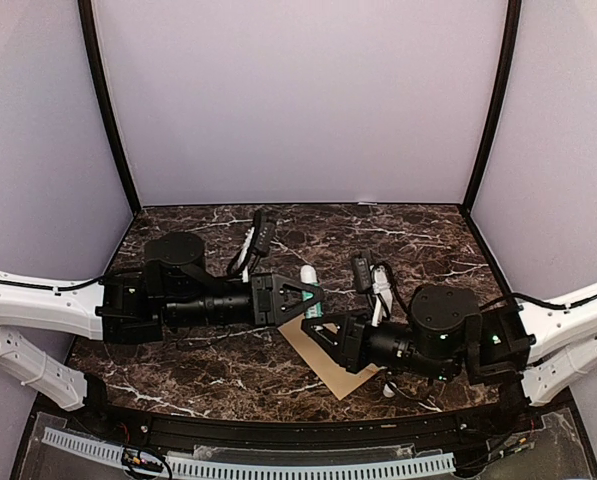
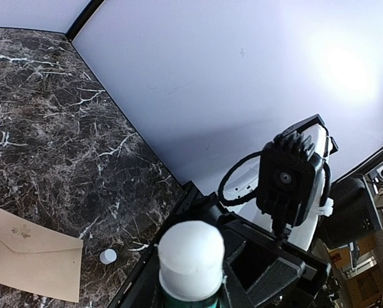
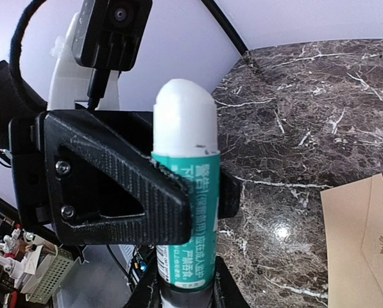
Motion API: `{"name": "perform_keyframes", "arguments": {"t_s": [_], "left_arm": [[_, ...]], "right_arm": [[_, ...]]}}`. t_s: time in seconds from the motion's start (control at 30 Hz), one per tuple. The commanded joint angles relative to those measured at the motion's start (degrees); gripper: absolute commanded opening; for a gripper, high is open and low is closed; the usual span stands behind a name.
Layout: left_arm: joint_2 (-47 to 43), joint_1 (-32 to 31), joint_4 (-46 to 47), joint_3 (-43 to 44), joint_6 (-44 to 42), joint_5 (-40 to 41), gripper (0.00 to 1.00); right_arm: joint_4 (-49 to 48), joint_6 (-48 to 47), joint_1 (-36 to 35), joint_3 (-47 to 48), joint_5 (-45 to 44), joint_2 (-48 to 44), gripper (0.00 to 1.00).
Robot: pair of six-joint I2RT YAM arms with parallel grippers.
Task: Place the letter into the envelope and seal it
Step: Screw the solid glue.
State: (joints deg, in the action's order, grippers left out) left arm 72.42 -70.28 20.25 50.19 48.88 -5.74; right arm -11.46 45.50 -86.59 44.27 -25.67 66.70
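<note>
A small white round cap (image 2: 108, 256) is lying on the desk (image 1: 428, 240), just beside one corner of the envelope (image 2: 31, 260) and apart from it. The envelope is lying flat on the dark marbled desk, partly covered from above by the right arm. Its pointed flap is folded down over the body and the faint emblem is facing up. Whether the flap is stuck down cannot be told.

Above the envelope's far-left end, a glue stick (image 3: 185, 115) with a green label and a white rounded top is being held off the desk. Its lower end is being pinched by the right end effector (image 3: 185, 292), with one finger pressed to each side of the tube. Farther from the envelope, the label band is being clamped by the left end effector (image 1: 312, 296). From the right wrist, one black finger is seen lying against each side of the tube.

Beyond the envelope, the far part of the desk is being closed off by pale lilac walls (image 1: 298, 100).
</note>
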Motion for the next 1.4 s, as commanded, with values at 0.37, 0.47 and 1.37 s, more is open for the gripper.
{"name": "perform_keyframes", "arguments": {"t_s": [0.37, 0.47, 1.37], "left_arm": [[1.3, -0.7, -2.2, 1.4, 4.5, 1.3, 0.02], [1.8, 0.3, -2.2, 1.3, 5.8, 0.4, 0.02], [6.6, 22.9, 11.0, 3.7, -20.4, -51.5, 0.01]], "right_arm": [[27.7, 7.2, 0.3, 18.0, -15.5, 14.3, 0.05], [30.6, 8.6, 0.2, 19.5, -16.4, 15.7, 0.07], [-26.2, -7.9, 9.6, -13.8, 17.6, -7.4, 0.87]]}}
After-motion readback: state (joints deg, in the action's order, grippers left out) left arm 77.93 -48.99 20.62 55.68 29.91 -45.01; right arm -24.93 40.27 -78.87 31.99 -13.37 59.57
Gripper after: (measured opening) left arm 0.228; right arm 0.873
